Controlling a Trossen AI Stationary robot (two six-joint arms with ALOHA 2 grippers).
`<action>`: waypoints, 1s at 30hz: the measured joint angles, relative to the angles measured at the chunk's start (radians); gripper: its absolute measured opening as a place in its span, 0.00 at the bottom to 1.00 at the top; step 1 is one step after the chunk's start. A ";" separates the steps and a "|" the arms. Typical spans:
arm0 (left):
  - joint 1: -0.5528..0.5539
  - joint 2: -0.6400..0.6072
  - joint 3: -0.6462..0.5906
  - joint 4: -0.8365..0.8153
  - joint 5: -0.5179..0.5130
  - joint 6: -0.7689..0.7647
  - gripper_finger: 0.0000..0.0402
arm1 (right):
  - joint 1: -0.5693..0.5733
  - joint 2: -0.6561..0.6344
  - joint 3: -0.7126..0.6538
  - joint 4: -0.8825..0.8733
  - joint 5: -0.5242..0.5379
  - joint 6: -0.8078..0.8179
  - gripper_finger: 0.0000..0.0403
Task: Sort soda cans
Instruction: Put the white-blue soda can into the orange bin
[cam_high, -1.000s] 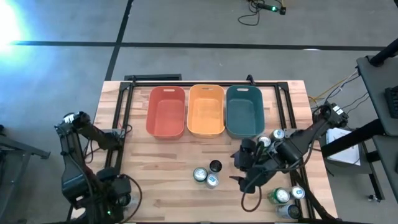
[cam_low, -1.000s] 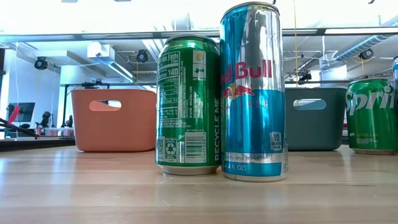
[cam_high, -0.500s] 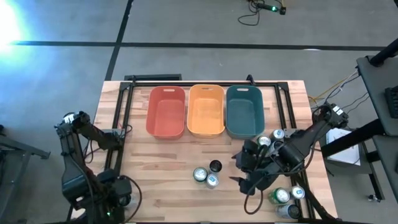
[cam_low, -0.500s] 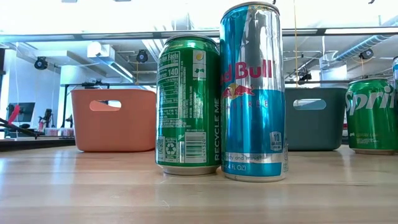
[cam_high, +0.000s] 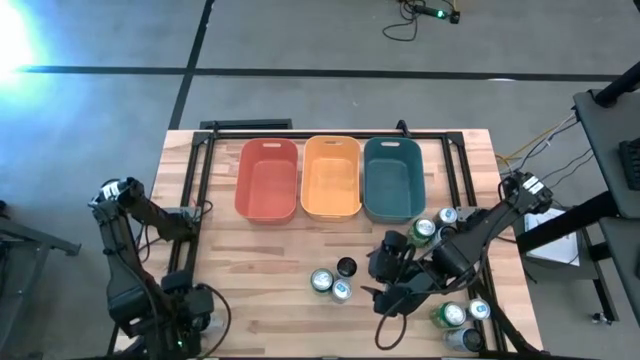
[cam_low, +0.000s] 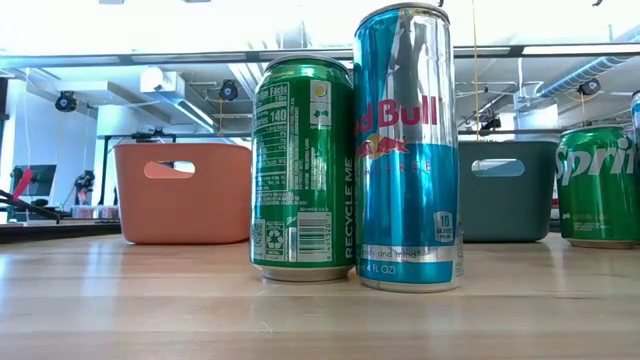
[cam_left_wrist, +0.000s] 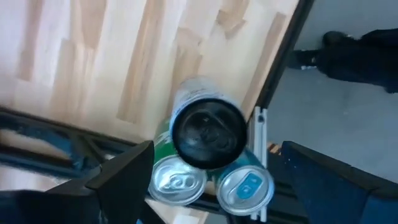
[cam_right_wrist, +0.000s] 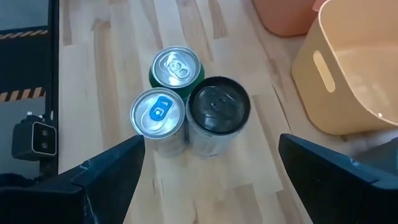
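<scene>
Three soda cans stand upright in a tight cluster mid-table: a green one (cam_right_wrist: 177, 67), a pale blue one (cam_right_wrist: 157, 112) and a black-topped one (cam_right_wrist: 217, 106). My right gripper (cam_high: 378, 288) hovers open just right of this cluster (cam_high: 335, 281), its fingers apart and touching nothing. Several more cans (cam_high: 450, 315) stand under and around the right arm. My left gripper (cam_high: 188, 318) is open at the near left corner, above three other cans: black-topped (cam_left_wrist: 208, 130), green (cam_left_wrist: 178, 182) and blue-tabbed (cam_left_wrist: 245, 186). The low view shows the green can (cam_low: 303, 170) against the blue can (cam_low: 408, 150).
A red tub (cam_high: 267, 179), a yellow tub (cam_high: 331, 177) and a teal tub (cam_high: 393, 178) stand side by side along the far side. A black metal frame (cam_high: 195, 200) runs along the table's left part. Bare wood (cam_high: 260, 270) lies between the tubs and the near edge.
My right gripper has moved a little toward the table's left and near edges, closer to the three middle cans. The cans have stayed where they were.
</scene>
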 joint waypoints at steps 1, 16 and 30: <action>0.000 -0.004 -0.014 0.008 0.010 -0.001 0.84 | 0.001 0.003 0.000 0.006 0.000 0.000 0.91; 0.019 -0.006 -0.140 0.084 0.060 -0.030 0.88 | 0.004 0.003 0.006 0.013 0.007 0.029 0.91; 0.026 -0.009 -0.240 0.207 0.071 -0.071 0.87 | 0.010 0.001 0.006 0.014 -0.001 0.066 0.91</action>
